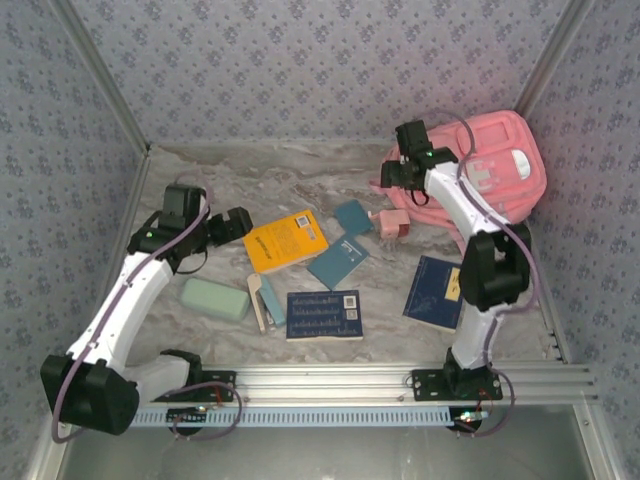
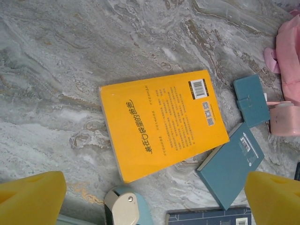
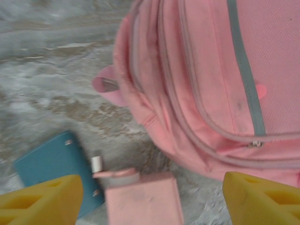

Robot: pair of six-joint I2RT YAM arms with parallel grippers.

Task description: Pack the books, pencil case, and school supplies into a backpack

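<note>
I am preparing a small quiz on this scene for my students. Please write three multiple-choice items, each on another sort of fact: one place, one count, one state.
1. Where does the pencil case lie?
A. On the table, at the front left.
B. Inside the backpack.
C. On the yellow book.

2. How many dark navy books are on the table?
A. One.
B. Two.
C. Four.

3. How do the left jaws stand?
A. Wide open, holding nothing.
B. Shut on the yellow book.
C. Shut on the pencil case.

Key:
1 A, it rests on bare marble, apart from both.
2 B, one at front centre, one further right.
3 A, the yellow fingers stand far apart above the book.
</note>
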